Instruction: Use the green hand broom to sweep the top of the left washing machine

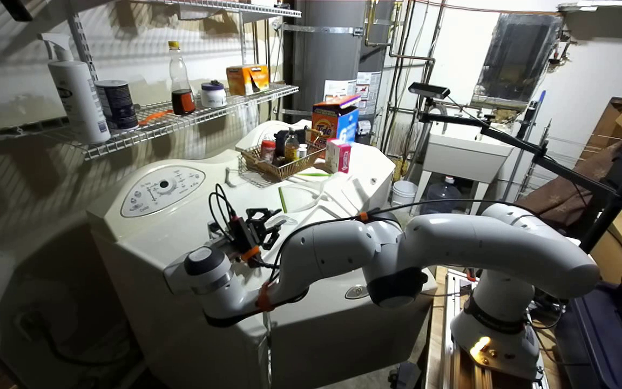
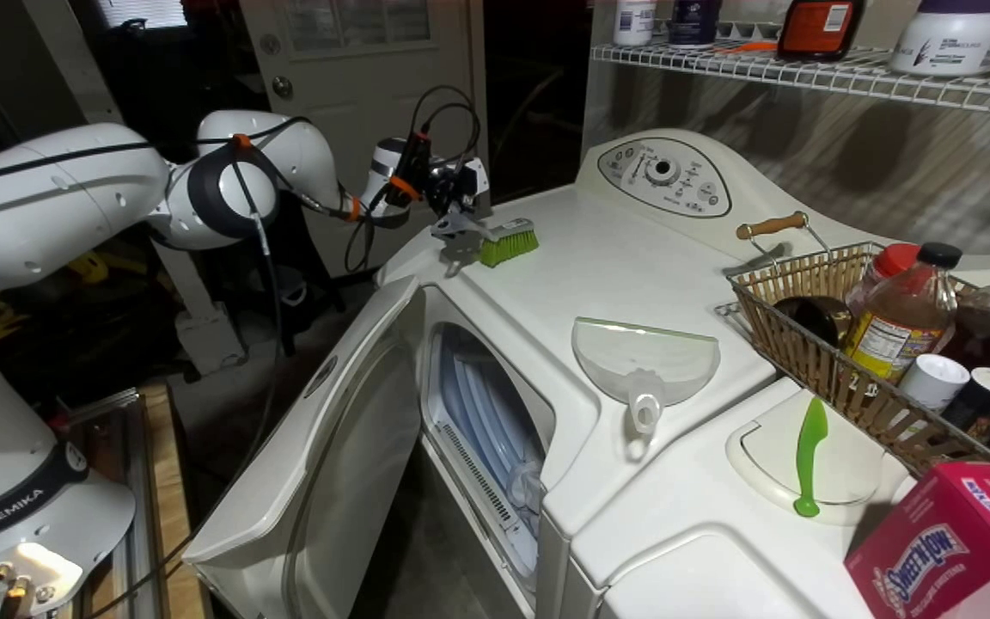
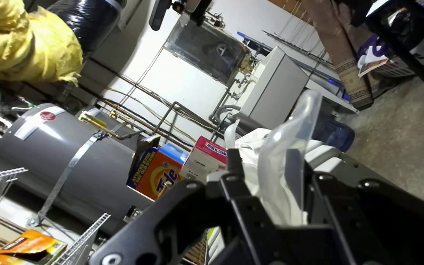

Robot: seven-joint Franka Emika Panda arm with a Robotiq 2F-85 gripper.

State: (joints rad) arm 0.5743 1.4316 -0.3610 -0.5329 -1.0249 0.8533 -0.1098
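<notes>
The green hand broom (image 2: 509, 244) is at the far left end of the left washing machine's top (image 2: 607, 266) in an exterior view, lime bristles pointing down. Whether the bristles bear on the surface I cannot tell for sure. Its clear handle (image 3: 283, 165) runs up between the fingers of my gripper (image 3: 267, 154) in the wrist view. The jaws stand apart; a gap shows between the handle and the left fingertip, while the handle overlaps the right finger. My gripper (image 1: 274, 226) is low over the machine's top, near the end away from the basket.
A clear dustpan (image 2: 645, 357) with a green rim lies on the machine's top. Beyond it stand a wire basket (image 2: 748, 301) of bottles, a green utensil (image 2: 809, 456) and a pink box (image 2: 933, 559). The front door (image 2: 314, 464) hangs open. A wire shelf (image 2: 813, 82) runs above.
</notes>
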